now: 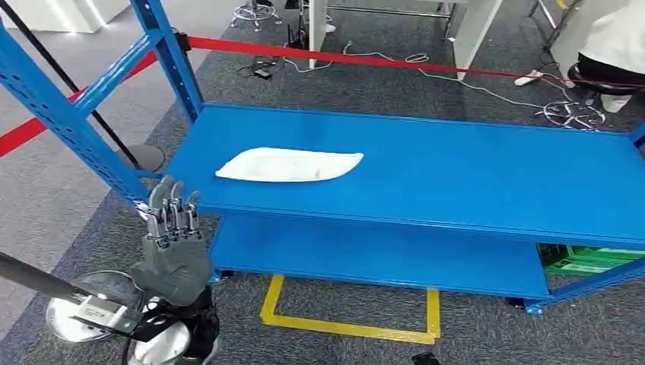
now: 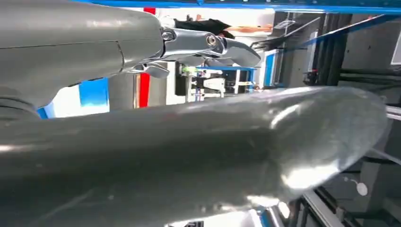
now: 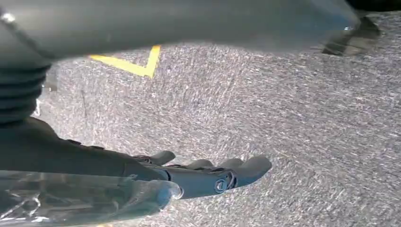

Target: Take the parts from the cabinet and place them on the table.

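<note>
Your left hand (image 1: 173, 243) is raised at the blue cabinet's (image 1: 471, 163) left corner, fingers straight, apart and empty, likely staged to reach in. The white bagged part (image 1: 289, 165) lies flat on the upper shelf, well apart from it. Your right hand (image 3: 208, 175) hangs over carpet, fingers extended, holding nothing.

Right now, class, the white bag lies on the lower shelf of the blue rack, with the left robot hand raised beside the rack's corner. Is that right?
Not quite. The head view shows the white bag on the upper shelf, not the lower one. The left robot hand is raised beside the rack's corner, as stated.
</note>
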Controlling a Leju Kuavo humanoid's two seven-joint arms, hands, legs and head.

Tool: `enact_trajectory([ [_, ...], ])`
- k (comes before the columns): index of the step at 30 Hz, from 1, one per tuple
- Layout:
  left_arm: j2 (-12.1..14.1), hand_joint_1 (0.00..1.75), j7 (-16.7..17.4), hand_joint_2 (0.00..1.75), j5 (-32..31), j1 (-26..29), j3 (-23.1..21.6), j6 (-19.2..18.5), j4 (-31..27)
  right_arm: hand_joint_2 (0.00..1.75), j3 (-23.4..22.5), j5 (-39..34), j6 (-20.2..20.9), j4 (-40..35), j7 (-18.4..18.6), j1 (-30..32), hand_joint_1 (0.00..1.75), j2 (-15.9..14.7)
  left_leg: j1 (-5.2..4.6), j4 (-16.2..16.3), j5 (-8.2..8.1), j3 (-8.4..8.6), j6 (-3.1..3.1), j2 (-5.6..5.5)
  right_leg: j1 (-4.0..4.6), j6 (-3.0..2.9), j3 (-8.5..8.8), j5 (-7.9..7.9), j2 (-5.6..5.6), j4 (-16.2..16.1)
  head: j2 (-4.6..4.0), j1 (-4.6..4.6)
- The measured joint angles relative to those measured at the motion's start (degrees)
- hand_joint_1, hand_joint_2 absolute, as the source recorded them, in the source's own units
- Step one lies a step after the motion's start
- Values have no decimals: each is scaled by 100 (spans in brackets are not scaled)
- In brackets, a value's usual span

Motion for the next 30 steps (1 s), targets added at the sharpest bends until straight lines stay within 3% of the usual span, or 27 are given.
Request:
enact_trajectory([
  [1, 0, 0, 0, 0, 0, -3, -5, 9, 11, 175, 0, 44, -22, -2, 40, -3, 0, -4, 7, 3, -21, 28, -22, -2, -7, -4, 280, 274, -2, -583, 0, 2],
  [2, 2, 0, 0, 0, -2, -7, -5, 18, 17, 175, 0, 101, -53, 0, 84, -4, 0, -4, -36, 25, -45, 29, -33, -3, -44, 98, 436, 295, -2, -918, 0, 15],
  [3, 4, 0, 0, 0, -2, -16, -4, 26, 20, 175, 2, 142, -83, 0, 105, -16, 0, -2, -84, 110, -93, -4, -10, -16, -77, 88, 491, 302, 49, -997, 0, 33],
  [4, 11, 0, 0, 0, -7, -18, -7, 35, 28, 175, 2, 166, -134, 0, 129, -14, 0, -2, -100, 87, -55, -18, 36, -15, -69, -9, 470, 286, 45, -978, 0, -16],
  [7, 26, 0, 0, 0, -4, -34, -20, 83, 61, 175, -2, 125, -264, 0, 81, 0, 0, -4, -84, 28, -25, -7, 5, -11, -39, -19, 447, 298, 63, -975, 0, -31],
  [11, 31, 0, 0, 0, 33, -59, -46, 85, 118, 175, -7, 107, -319, 0, 64, -13, 0, -4, -55, -8, -7, -1, -96, -11, -7, -85, 441, 294, 58, -972, 0, -24],
  [14, 33, 0, 0, 0, 41, -65, -57, 88, 148, 175, -7, 99, -308, 0, 68, -14, 0, -4, -40, -11, -5, -1, -138, -11, 5, -93, 440, 296, 59, -971, 0, -22],
  [25, 35, 0, 0, 0, 54, -72, -64, 90, 194, 175, -9, 72, -247, 0, 77, -23, 0, -7, -50, -10, 0, -3, -143, -11, -5, -99, 445, 312, 57, -976, 0, -20],
  [26, 35, 0, 0, 175, 63, -73, -61, 94, 203, 175, -9, 72, -232, 0, 75, -26, 0, -4, -50, -10, 0, -3, -143, -11, -5, -99, 445, 313, 57, -976, 0, -20],
  [30, 52, 0, 39, 175, -244, -145, -40, 406, 253, 175, -9, 79, -230, 0, 127, -30, 0, -4, -50, -10, 0, -3, -143, -11, -5, -99, 445, 313, 56, -976, 0, -22],
])
